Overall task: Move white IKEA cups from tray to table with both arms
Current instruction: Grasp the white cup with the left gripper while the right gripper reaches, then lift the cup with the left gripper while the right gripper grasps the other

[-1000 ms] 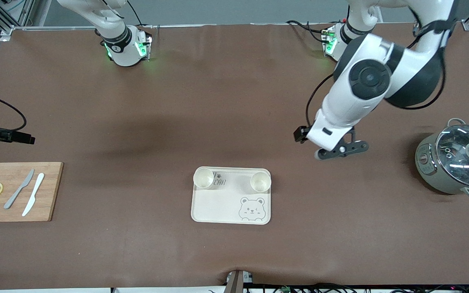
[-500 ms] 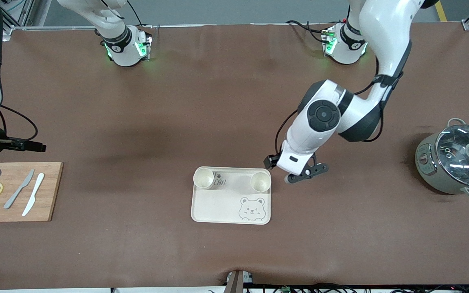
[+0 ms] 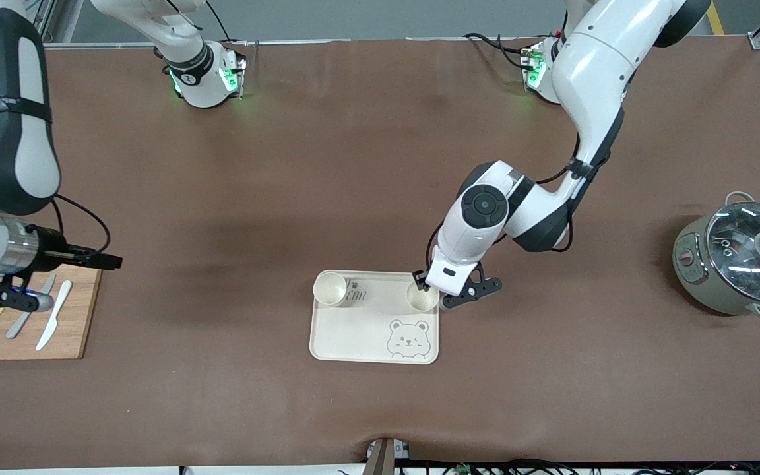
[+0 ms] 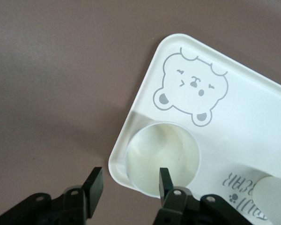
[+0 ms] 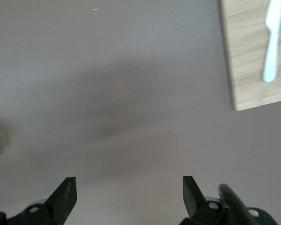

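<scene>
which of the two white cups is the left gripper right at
The cup in the bear tray's corner toward the left arm's end, above the bear drawing. The open left gripper straddles its rim; the other cup has no gripper near.

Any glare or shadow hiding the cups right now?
Front view: light is even, both cups readable; glare only on the pot lid. Left wrist view: near cup sharp between the open left hand; second cup cut off at the edge.
</scene>
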You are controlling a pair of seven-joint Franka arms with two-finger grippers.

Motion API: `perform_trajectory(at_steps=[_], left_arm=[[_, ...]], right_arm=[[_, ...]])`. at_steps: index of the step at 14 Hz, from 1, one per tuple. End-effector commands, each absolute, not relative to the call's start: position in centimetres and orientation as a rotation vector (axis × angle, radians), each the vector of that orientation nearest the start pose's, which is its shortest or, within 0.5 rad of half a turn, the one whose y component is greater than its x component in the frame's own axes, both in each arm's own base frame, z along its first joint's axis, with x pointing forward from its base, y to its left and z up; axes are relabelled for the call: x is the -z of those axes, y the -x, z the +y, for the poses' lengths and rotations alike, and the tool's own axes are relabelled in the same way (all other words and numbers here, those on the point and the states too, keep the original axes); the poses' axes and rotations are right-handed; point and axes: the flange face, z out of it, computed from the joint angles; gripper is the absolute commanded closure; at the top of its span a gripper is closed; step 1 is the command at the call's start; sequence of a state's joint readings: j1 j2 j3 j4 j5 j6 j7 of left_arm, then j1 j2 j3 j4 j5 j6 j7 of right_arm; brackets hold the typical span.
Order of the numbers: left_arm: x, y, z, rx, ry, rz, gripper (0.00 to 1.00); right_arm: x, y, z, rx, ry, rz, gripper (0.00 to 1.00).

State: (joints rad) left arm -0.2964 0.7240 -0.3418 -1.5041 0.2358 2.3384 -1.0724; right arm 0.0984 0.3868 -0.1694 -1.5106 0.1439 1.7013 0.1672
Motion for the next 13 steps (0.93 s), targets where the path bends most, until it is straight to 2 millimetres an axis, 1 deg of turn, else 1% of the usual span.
perform_trajectory(at_steps=[1,2,3,4,5,6,7,9,11,12,13], left_arm=[[-25.4,-61.4,-40.1,0.162,3.219,-0.667,0.44],[-24.7,-61.4,-40.2,0.160,3.224,-0.682,0.49],[-24.2,-61.4,-40.4,0.162,3.231,-0.687,0.61],[-23.9,-61.3,-40.3,0.157,3.230,-0.687,0.70],[-23.8,-61.4,-40.3,0.155,3.229,-0.687,0.78],[-23.8,-61.7,-39.8,0.159,3.229,-0.678,0.92],[-23.7,-61.8,-39.6,0.158,3.228,-0.679,1.00],[-24.3,-62.0,-39.5,0.170,3.228,-0.694,1.00],[-26.3,-63.0,-38.1,0.207,3.223,-0.723,1.00],[-26.8,-63.2,-37.6,0.211,3.217,-0.728,1.00],[-28.6,-63.4,-37.2,0.228,3.209,-0.740,1.00]], right_arm=[[-42.2,-65.8,0.2,-0.301,2.984,0.458,0.00],[-42.1,-66.1,1.0,-0.282,2.970,0.476,0.00],[-42.1,-66.3,1.7,-0.263,2.962,0.504,0.00],[-41.7,-66.3,2.7,-0.273,2.963,0.527,0.00],[-41.1,-66.4,4.3,-0.291,2.970,0.524,0.00],[-40.6,-66.3,6.0,-0.304,2.977,0.524,0.00],[-40.4,-66.6,7.3,-0.296,2.976,0.559,0.00],[-40.2,-66.9,10.4,-0.266,2.936,0.659,0.00],[-39.5,-67.0,13.1,-0.268,2.869,0.688,0.00],[-39.1,-67.2,13.9,-0.269,2.841,0.704,0.00],[-38.8,-67.2,15.1,-0.264,2.825,0.714,0.00]])
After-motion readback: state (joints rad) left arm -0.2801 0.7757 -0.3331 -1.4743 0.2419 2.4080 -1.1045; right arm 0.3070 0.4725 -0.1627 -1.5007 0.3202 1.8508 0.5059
